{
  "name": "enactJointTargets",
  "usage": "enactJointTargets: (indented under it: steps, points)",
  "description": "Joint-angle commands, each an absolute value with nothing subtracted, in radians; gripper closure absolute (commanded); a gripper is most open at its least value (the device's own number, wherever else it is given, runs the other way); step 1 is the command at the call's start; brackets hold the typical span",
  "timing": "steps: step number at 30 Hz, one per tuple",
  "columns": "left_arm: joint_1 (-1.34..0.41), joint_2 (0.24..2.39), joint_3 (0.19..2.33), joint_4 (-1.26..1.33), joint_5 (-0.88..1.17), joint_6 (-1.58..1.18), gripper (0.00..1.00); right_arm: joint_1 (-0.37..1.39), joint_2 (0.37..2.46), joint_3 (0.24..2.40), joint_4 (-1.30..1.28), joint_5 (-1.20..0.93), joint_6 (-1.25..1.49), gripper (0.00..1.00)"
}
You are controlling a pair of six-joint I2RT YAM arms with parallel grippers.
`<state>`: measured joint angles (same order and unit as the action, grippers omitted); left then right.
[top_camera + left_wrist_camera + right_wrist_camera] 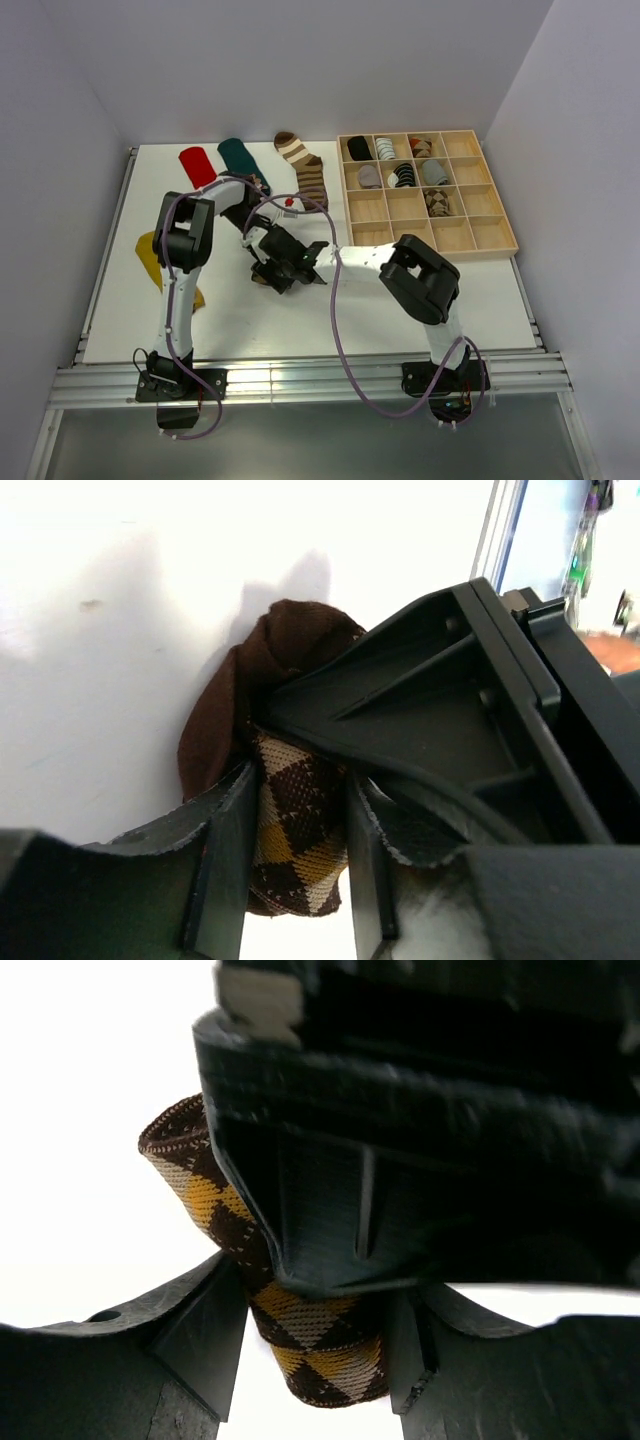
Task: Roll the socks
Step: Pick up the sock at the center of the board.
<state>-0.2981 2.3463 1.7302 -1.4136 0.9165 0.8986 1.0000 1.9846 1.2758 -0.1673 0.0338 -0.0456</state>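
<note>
Left gripper (pixel 300 865) and right gripper (pixel 318 1355) straddled the rolled sock (pixel 262 665), pinching or not I could not tell; a slack hold might let it unroll

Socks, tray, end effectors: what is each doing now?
argyle sock: bunched up between both end effectors
left end effector: fingers around argyle sock, grip unclear
right end effector: fingers around argyle sock, grip unclear
red sock: flat, unrolled
teal sock: flat, unrolled
striped sock: flat, unrolled
mustard sock: flat, partly under left arm
tray: partly filled
</note>
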Motion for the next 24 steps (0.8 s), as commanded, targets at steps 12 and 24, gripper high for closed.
enactJointTargets:
  steps: [12, 24]
  points:
    - [-0.101, 2.252, 1.832, -1.157, 0.913, 0.600, 0.61, 0.907, 2.005, 1.236, -0.270, -0.097, 0.026, 1.00]
    - [-0.061, 2.197, 1.845, -1.114, 0.880, 0.508, 0.62, 0.839, 1.968, 1.238, -0.270, -0.225, 0.064, 1.00]
